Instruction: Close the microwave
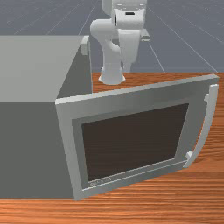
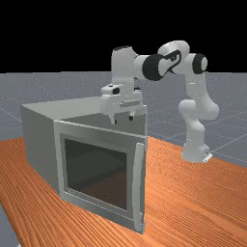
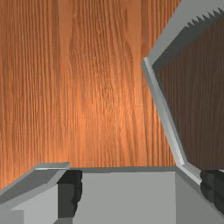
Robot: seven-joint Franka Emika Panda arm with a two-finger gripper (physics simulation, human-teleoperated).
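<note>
Bench (image 1: 153, 201): orange-brown wood, bearing the microwave (image 1: 30, 70) at the front view's left. Microwave door (image 1: 135, 140): standing open, angled outward from the body. Pincer (image 2: 123, 119): seen above the door's upper edge in the far view, fingers spread wide. Handle (image 1: 207, 131): upright, near the door's free edge.

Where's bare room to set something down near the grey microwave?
On the orange-brown wood table, between the open grey windowed door and the white arm's base. Crowded: beside the microwave, where the white two-finger gripper hangs near that door.
</note>
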